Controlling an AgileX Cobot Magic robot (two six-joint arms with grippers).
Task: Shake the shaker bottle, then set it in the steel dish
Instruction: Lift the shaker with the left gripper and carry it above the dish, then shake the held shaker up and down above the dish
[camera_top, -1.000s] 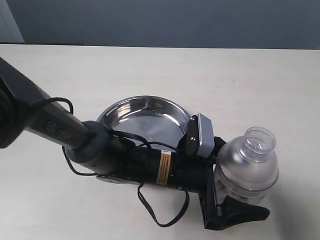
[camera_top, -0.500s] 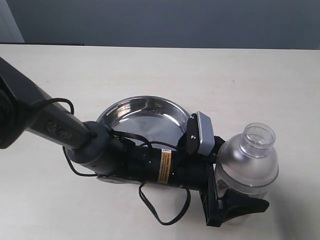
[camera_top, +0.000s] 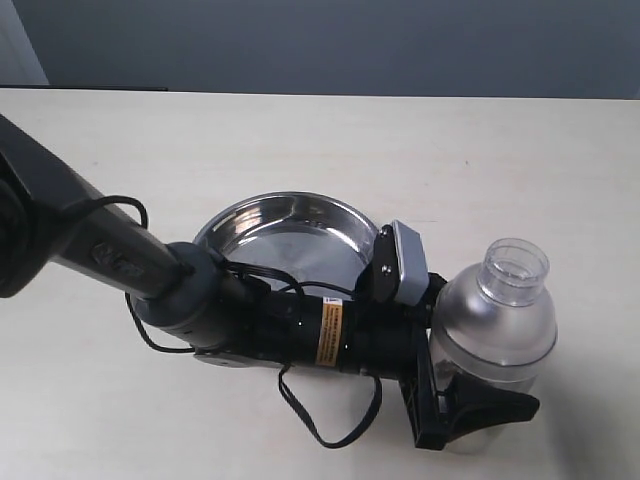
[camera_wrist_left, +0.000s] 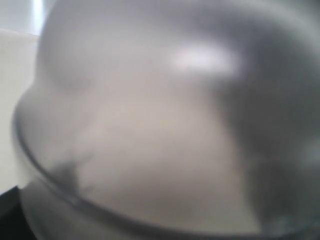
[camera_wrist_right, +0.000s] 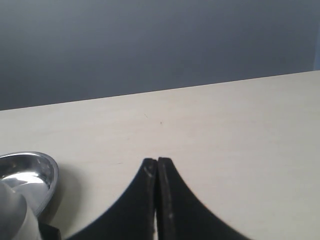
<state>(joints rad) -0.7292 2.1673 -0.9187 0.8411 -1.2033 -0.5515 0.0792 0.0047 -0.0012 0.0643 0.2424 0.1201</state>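
Observation:
The shaker bottle (camera_top: 497, 325), frosted clear plastic with a round clear top, stands upright at the lower right of the exterior view, to the right of the steel dish (camera_top: 285, 200). My left gripper (camera_top: 482, 378) reaches in from the left and is shut on the bottle's lower body. Its near black finger (camera_top: 490, 410) lies against the bottle and the far finger is hidden behind it. The bottle (camera_wrist_left: 150, 125) fills the left wrist view as a blur. My right gripper (camera_wrist_right: 157, 162) is shut and empty above bare table, with the dish (camera_wrist_right: 30, 170) off to one side.
The left arm and its looping black cable (camera_top: 320, 425) lie across the front edge of the dish. Pale tabletop (camera_top: 480, 160) stretches behind the dish and bottle to a dark wall.
The left jaws have narrowed onto the bottle. The bottle's top sits slightly higher in the exterior view. The dish has not moved.

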